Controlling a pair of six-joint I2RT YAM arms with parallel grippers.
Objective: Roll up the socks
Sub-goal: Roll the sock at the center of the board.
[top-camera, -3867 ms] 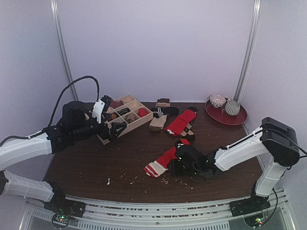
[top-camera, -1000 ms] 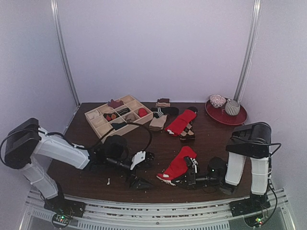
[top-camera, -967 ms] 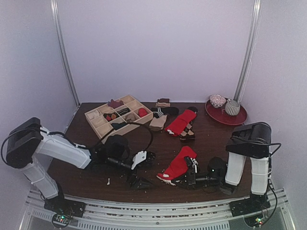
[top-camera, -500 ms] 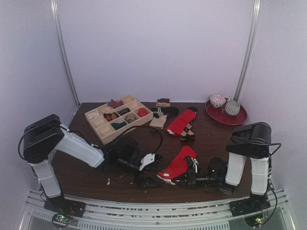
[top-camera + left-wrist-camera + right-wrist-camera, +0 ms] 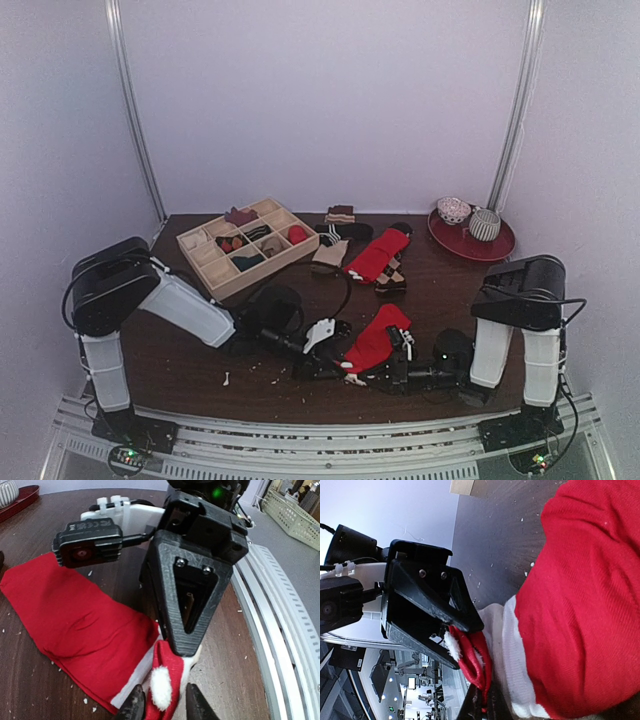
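The work in hand looks like the start of the roll on the red sock point(image 5: 372, 343), which lies on the table point(image 5: 450, 300) near the middle of its near edge, white-striped end towards the arms; both claws meet at that end; the left gripper point(image 5: 165, 707) has its jaws close together with the folded cuff filling the gap between them, so it seems to have hold of the cuff; the right gripper point(image 5: 481, 707) is fully closed, pinching the same red-and-white fold from the opposite side; the two claws are nearly nose to nose, so the next move probably calls for turning the cuff over towards the plain end with both moving together, keeping the fold tight and the fingers from knocking each other; the cream sock point(image 5: 328, 256) lies flat near the far edge, well apart from the claws and not yet rolled, beside a black-and-white striped sock point(image 5: 338, 238) and a red sock point(image 5: 378, 255); as for containers, a wooden divider box point(image 5: 215, 268) sits at the far left corner, with a red bundle point(image 5: 298, 234) in the compartment at its right end and small dark bundles in several others, too small to tell apart; a red plate point(image 5: 497, 248) at the far right corner carries a patterned bowl point(image 5: 453, 210) and a striped cup point(image 5: 485, 225), side by side
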